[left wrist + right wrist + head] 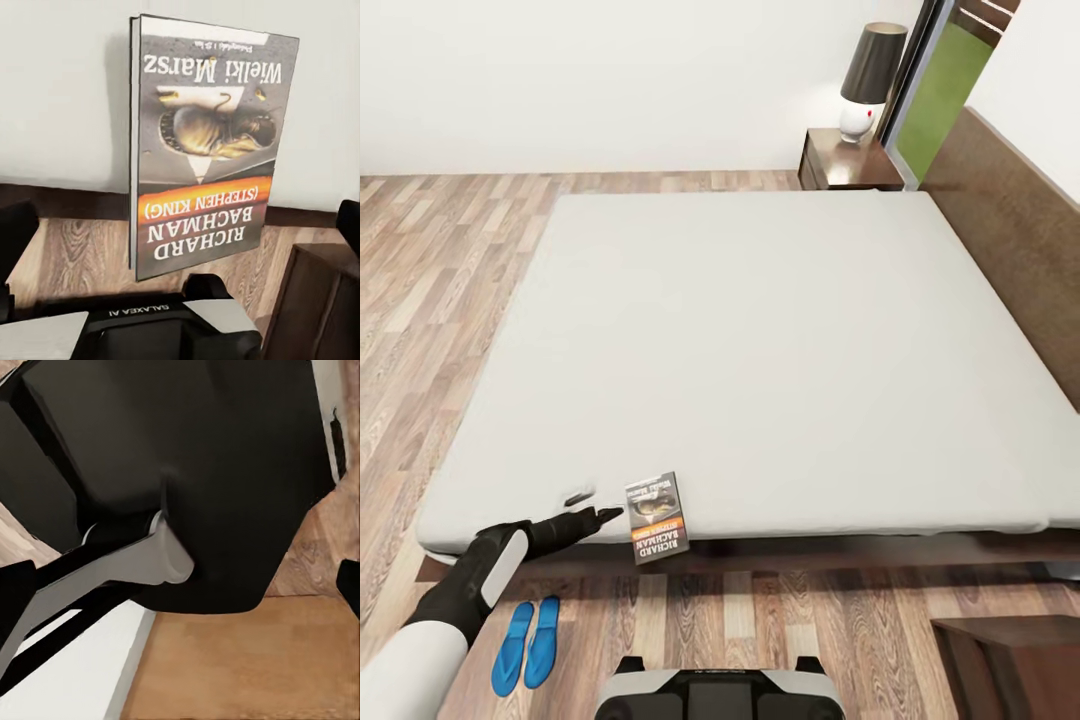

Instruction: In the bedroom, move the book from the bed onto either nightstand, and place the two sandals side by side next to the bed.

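The left arm [455, 600] wore a white shell at the forearm, then a black section with a pale grey panel, tapering to a slim black gripper [605, 515]. The base [720, 692] was black with light grey corners, lettered, it seemed, "GALAXEA AI". A grey rod [127, 562] crossed black housing.

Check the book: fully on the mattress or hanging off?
Hanging off: the book overhangs the mattress near edge, lower end over the floor, beside the left pincer.

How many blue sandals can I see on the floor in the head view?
2. The sandals lie side by side on the wood floor near the bed's near corner, under the left arm. None looks hidden.
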Controlling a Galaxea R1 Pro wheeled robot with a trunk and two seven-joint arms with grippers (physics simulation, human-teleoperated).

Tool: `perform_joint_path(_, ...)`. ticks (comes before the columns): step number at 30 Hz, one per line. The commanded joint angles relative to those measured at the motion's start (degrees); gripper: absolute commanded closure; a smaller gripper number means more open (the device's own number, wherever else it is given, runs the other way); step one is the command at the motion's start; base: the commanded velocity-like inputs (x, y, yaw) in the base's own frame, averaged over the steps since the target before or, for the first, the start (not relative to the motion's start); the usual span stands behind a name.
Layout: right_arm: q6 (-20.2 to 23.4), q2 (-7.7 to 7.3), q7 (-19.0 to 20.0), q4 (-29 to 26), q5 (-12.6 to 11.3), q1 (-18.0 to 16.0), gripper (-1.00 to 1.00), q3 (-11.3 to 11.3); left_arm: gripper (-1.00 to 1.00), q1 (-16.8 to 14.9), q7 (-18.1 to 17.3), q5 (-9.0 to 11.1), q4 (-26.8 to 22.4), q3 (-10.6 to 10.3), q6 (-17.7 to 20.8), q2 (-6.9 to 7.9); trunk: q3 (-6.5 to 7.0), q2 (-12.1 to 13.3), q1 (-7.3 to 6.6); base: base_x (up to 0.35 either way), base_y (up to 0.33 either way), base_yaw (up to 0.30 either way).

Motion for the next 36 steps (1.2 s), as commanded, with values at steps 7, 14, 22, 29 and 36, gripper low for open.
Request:
perform_joint_path(7, -0.10, 0.09, -17.00, -0.28, -0.15, 0.00, -1.00, -0.38, -1.00, -0.01, -1.27, 0.29, 6.44, 0.14, 0.08, 2.24, 1.21, 2.76, -1.52, 0.000, 0.000, 0.000)
perform_joint_path(14, -4.01, 1.06, -34.13, -0.31, 0.18, 0.00, -1.00, -0.27, -1.00, -0.01, -7.30, 0.11, 14.14, 0.14, -2.06, 5.17, 2.47, 5.57, -3.06, 0.000, 0.000, 0.000)
perform_joint_path(22, -7.23, 1.56, -38.79, -0.36, 0.25, 0.00, -1.00, -0.33, -1.00, 0.00, -8.90, -0.02, 21.54, 0.14, -7.88, 5.92, 3.55, 7.99, -4.38, 0.000, 0.000, 0.000)
perform_joint_path(29, -11.15, 1.54, -38.59, -0.40, -0.03, 0.00, -1.00, -0.34, -1.00, 0.00, -8.87, -0.15, 33.44, -0.22, -22.20, 5.13, 3.55, 7.99, -4.38, 0.000, 0.000, 0.000)
perform_joint_path(36, -11.89, 1.66, -38.57, -0.57, 0.00, 0.00, -1.00, -0.37, -1.00, 0.28, -5.89, -1.18, 40.96, -0.34, -34.33, 2.70, 3.55, 7.99, -4.38, 0.000, 0.000, 0.000)
